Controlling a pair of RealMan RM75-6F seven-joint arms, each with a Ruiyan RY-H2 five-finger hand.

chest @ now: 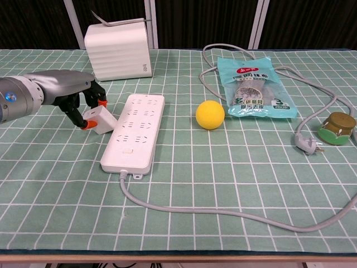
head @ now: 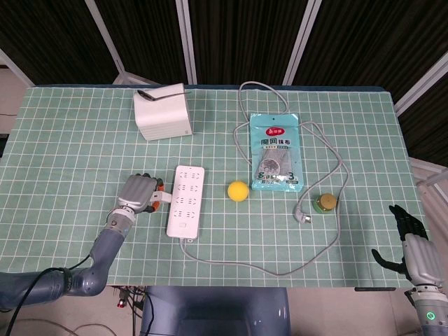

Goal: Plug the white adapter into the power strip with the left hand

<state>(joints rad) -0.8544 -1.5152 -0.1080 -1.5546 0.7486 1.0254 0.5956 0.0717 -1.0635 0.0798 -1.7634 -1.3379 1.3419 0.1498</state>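
The white adapter [chest: 101, 120] lies on the table, touching the left long edge of the white power strip [chest: 135, 131]. My left hand [chest: 78, 100] pinches it between orange-tipped fingers, one above and one below it. From the head view, the left hand [head: 138, 192] covers only part of the adapter [head: 162, 199], just left of the strip [head: 186, 200]. The strip lies flat, sockets up, slightly skewed, with its grey cable leaving the near end. My right hand [head: 413, 245] hangs off the table's right front corner, fingers apart and holding nothing.
A white box [chest: 118, 51] with a spoon on top stands behind the strip. A yellow ball [chest: 210, 115] lies right of the strip. Further right are a teal packet [chest: 255, 88], a grey plug [chest: 306, 144] on its looping cable, and a small brown-and-green jar [chest: 337, 128].
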